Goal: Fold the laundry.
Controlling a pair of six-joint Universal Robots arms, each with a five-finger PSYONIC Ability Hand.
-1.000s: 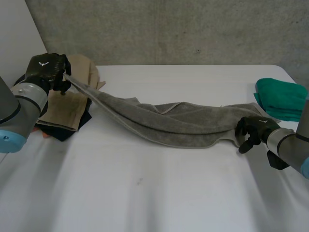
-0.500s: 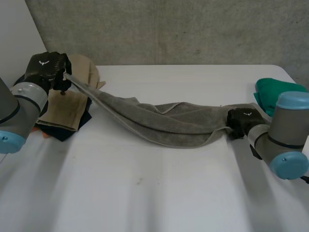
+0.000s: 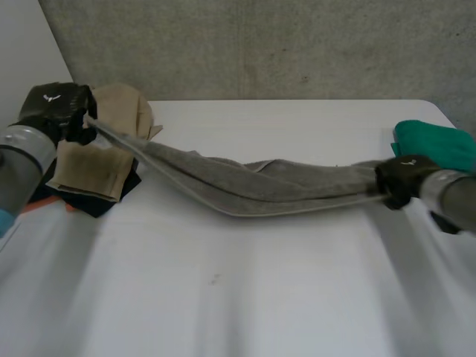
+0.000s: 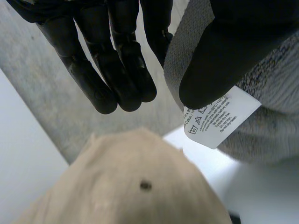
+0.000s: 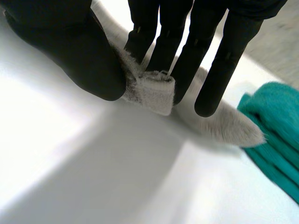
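A long grey towel [image 3: 260,186] stretches across the white table [image 3: 238,297], sagging in the middle and lifted at both ends. My left hand [image 3: 53,108] holds its left end above the beige pile; in the left wrist view the thumb [image 4: 219,60] presses the grey towel [image 4: 266,121] beside its white care label [image 4: 217,119], while the fingers [image 4: 117,65] hang straight beside it. My right hand [image 3: 401,178] pinches the towel's right end. In the right wrist view its thumb [image 5: 74,51] and fingers [image 5: 187,60] clamp a bunched corner of the towel [image 5: 152,91] just above the table.
A pile of beige and dark clothes [image 3: 100,160] lies at the table's left edge, under my left hand; the beige cloth [image 4: 126,186] shows below its fingers. A folded teal cloth [image 3: 439,149] sits at the right edge, close beside my right hand, and the teal cloth [image 5: 275,135] lies by its fingertips.
My right hand closed on the towel's right end and pulled it rightward, toward the teal cloth. My left hand moved a little further left. The towel is drawn tauter and narrower.
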